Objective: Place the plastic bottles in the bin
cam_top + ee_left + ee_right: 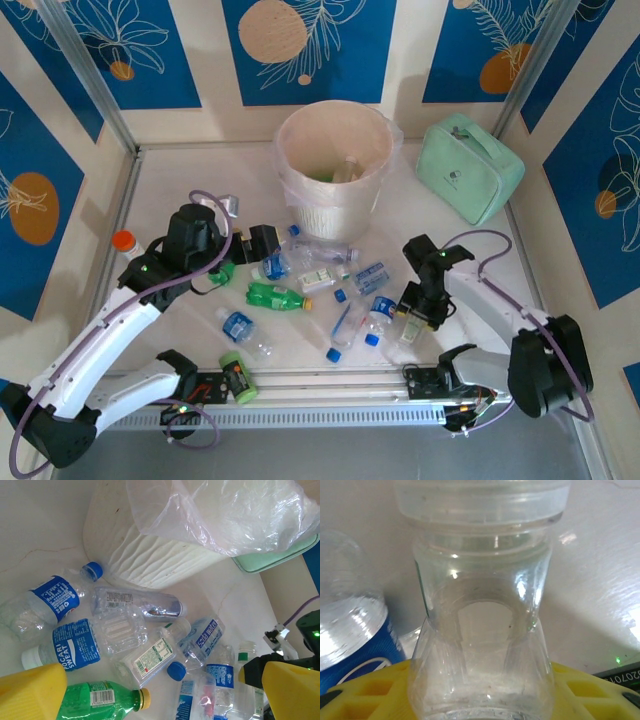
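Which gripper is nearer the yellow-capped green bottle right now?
Left. The left gripper hovers just on the far side of the yellow-capped green bottle; the right gripper is well off to its right.

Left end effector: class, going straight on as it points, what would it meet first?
Likely the clear white-labelled bottle in the pile just ahead of the left end effector, with the bin behind; depth is unclear.
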Tool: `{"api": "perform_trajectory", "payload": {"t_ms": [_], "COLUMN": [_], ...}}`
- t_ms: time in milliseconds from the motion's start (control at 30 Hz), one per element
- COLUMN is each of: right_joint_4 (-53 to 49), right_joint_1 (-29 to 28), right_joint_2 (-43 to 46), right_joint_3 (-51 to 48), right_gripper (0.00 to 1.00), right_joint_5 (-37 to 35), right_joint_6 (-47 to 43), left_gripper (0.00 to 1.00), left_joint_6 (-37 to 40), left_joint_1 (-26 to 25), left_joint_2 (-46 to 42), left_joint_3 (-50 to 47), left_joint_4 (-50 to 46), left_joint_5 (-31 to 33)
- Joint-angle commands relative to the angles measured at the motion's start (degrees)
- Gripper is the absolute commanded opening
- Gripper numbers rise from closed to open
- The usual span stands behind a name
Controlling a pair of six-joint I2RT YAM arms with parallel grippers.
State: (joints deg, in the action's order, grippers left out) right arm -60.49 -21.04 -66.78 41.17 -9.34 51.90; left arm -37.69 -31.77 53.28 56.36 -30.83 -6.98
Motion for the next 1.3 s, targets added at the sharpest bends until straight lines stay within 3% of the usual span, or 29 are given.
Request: {"api": "perform_trajectory", "payload": {"t_ms": [0,267,533,900,1267], "right_joint_4": [-4.12,-5.91,3.71,16.99,21.24], "right_joint_1": [-0.21,-1.27,-2.25,-4.04,-6.47], "right_joint_2": [3.99,12.86,15.89,11.67,4.36], "right_joint_3": [4.04,16.04,24.69,31.91,41.36], "right_gripper": [0.47,0.44,0.44,0.43,0.42], "right_joint_5": [-1.76,-0.83,9.10,20.18,19.94], "right_joint_6": [1.37,-0.45,-1.68,-1.97,-3.29], "left_gripper": [1.00,1.00,1.00,1.00,1.00], "left_joint_6": [-0.72,-2.39,-2.89,-4.22,-5.68], "left_joint_1": [0.58,0.74,0.92,0.92,0.92], "left_joint_2": [-1.07,-1.62,-1.37,-1.58,-1.26], "left_joint_3": [0.15,0.32,0.88,-1.11,-2.40], "left_joint_4": [0.43,2.14,3.64,7.34,8.60], "left_joint_5": [-0.11,-2.43,-5.50,-9.47,-10.08]}}
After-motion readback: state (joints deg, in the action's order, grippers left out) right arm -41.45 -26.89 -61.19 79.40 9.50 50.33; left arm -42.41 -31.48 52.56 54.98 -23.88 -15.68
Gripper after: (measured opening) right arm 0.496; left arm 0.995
